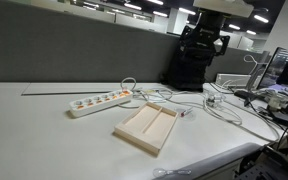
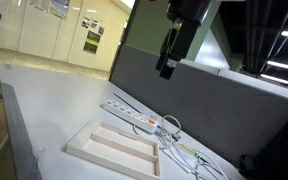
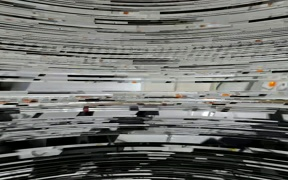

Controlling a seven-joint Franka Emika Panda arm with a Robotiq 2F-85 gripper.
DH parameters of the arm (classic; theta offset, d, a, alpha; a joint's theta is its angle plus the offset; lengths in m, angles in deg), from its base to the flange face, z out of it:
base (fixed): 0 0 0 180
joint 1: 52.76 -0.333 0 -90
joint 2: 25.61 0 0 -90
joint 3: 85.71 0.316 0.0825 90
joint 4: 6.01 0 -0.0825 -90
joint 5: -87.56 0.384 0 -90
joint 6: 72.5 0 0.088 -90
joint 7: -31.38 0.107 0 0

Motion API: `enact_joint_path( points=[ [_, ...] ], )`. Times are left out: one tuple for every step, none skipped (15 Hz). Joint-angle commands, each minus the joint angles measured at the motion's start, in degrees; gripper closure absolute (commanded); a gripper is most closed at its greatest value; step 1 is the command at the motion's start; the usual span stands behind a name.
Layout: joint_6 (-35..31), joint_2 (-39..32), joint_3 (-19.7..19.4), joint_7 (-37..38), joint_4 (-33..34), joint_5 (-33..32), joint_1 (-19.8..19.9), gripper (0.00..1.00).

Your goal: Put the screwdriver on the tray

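Two-compartment pale beige tray [image 1: 147, 127]; low rim

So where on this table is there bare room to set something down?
Both compartments of the tray look bare. The widest free patch is the tabletop bordered by the power strip, the tray and the table's near edge. It is crowded on the tray's other side, where loose cables tangle.
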Motion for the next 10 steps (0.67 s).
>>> enact_joint_path(
  points=[
    [0.2, -0.1, -1.3, 1.4, -0.5, -1.0, -0.6, 0.0],
    [0.2, -0.1, -1.5, 1.9, -0.7, -1.1, -0.3, 0.0],
    [0.2, -0.2, -1.5, 2.1, -0.8, -1.1, -0.2, 0.0],
    [0.3, -0.2, -1.5, 2.3, -0.8, -1.1, -0.2, 0.0],
    [0.3, -0.2, -1.5, 2.4, -0.8, -1.1, -0.2, 0.0],
    [-0.6, -0.7, -1.6, 2.9, -0.5, -0.8, -0.1, 0.0],
    [-1.5, -1.4, -1.8, 4.1, -0.3, -1.0, 0.6, 0.0],
    [-3.4, -2.6, -2.1, 5.3, -0.1, -1.5, 1.5, 0.0],
    [-6.0, -4.1, -2.6, 6.9, 0.0, -2.0, 2.7, 0.0],
    [-8.3, -5.6, -3.1, 8.0, 0.1, -2.3, 3.5, 0.0]
  ],
)
